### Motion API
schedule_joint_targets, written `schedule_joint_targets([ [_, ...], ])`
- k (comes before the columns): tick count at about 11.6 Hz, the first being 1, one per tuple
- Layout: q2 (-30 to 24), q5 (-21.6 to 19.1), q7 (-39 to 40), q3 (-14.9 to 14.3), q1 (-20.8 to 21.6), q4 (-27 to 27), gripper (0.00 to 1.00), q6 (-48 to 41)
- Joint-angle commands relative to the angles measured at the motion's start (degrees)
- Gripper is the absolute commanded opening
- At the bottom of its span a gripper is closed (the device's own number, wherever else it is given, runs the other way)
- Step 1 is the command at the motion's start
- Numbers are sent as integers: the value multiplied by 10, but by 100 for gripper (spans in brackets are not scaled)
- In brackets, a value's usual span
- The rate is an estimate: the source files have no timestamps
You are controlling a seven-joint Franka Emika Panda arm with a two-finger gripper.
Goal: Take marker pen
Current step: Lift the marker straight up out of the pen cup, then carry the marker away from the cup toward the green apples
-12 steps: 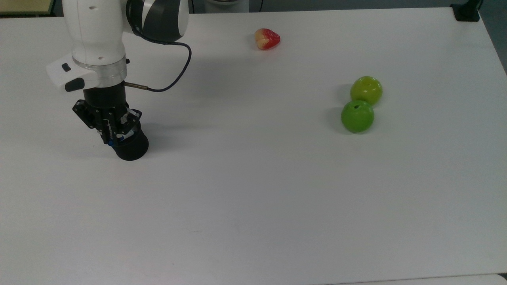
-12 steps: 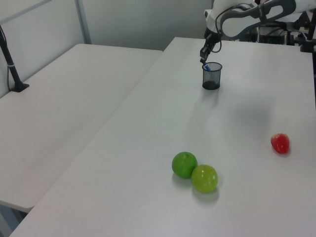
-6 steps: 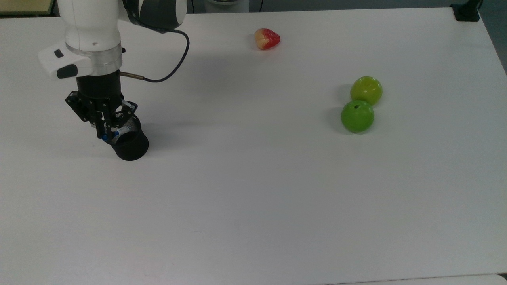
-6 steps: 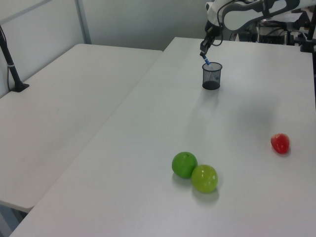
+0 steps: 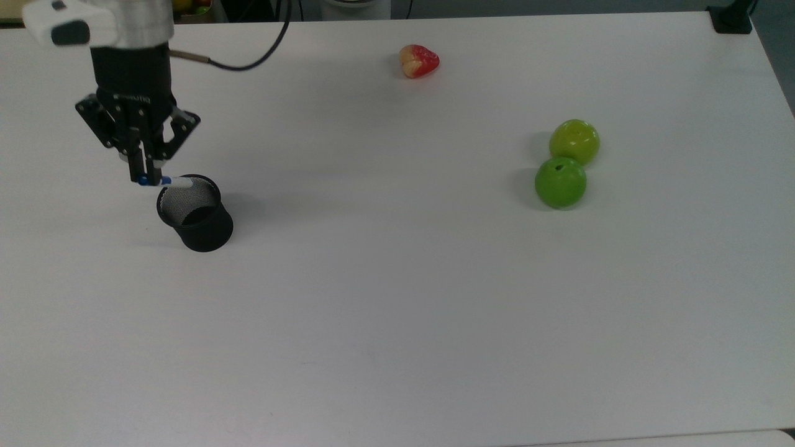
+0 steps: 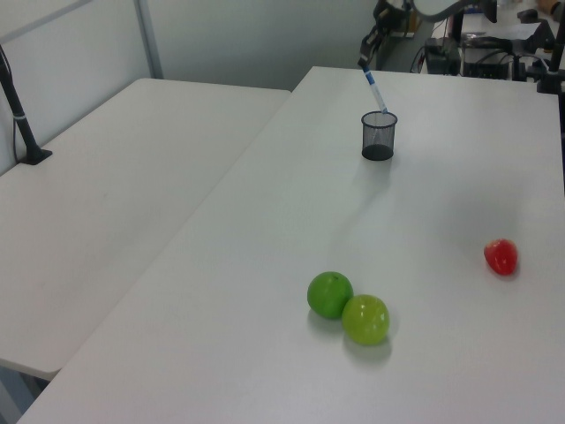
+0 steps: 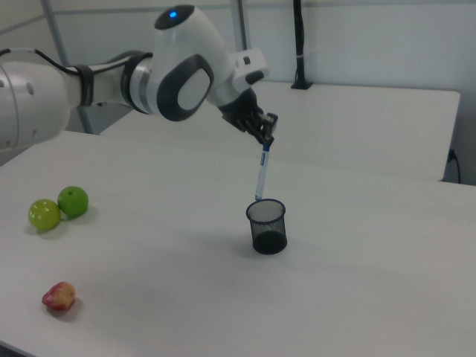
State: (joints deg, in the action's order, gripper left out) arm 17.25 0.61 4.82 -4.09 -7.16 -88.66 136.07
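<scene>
Above white table [image 5: 397,310], gripper [image 7: 266,140] pinches slim, blue-capped, seemingly white marker pen [image 7: 261,173].

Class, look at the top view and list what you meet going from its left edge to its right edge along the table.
Gripper holding the marker pen → black mesh cup → red fruit → two green apples, left out of the order between themselves because they overlap.
</scene>
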Motion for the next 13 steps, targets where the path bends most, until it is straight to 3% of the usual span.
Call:
schedule_joint_targets([
  [1, -49, -23, 6, 0, 3, -5, 9, -18],
  [7, -53, -27, -36, 14, 35, -9, 9, -59],
  [13, -42, -26, -67, 81, 62, -12, 9, -198],
])
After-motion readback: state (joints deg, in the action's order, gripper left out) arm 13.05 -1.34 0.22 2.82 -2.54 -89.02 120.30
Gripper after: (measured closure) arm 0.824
